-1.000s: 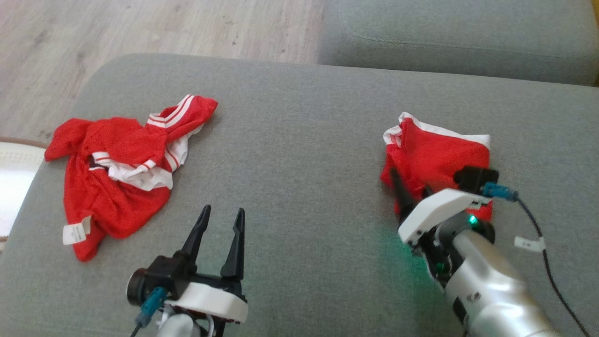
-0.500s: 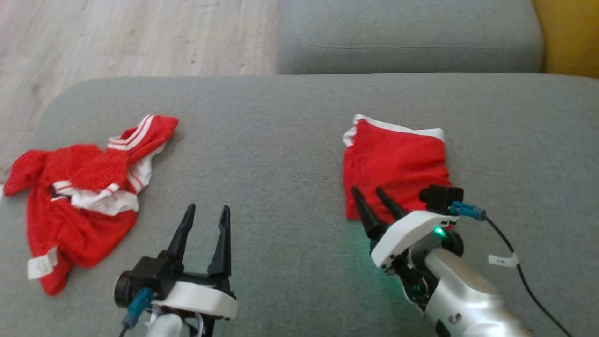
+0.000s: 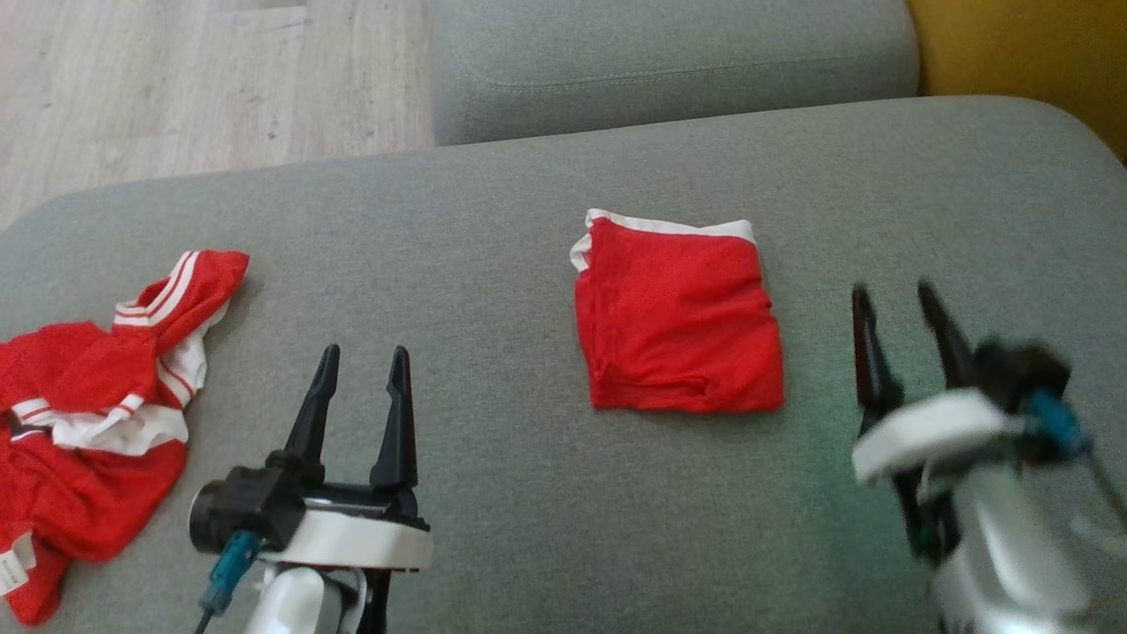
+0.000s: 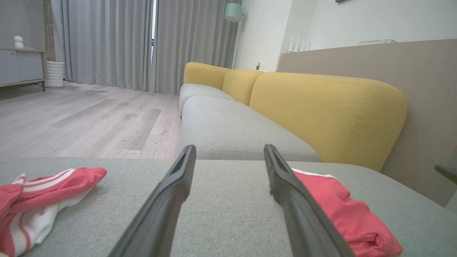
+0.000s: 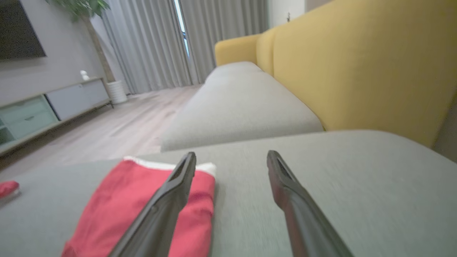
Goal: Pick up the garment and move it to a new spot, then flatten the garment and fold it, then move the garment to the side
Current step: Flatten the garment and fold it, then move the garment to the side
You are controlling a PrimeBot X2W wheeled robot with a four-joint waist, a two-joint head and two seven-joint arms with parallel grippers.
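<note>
The right gripper (image 3: pixel 894 299) is seen spread wide and empty, apparently clear of the folded red garment (image 3: pixel 678 321) beside it, though blurred. The garment is laid flat on the grey cushion (image 3: pixel 511 246). The left gripper (image 3: pixel 363 361) is likewise held wide, empty.

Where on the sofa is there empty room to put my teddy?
Widest bare stretch of cushion: between the crumpled red garment and the folded red garment. More beyond the folded one's white-trimmed edge. Crowded: the crumpled garment's end.
</note>
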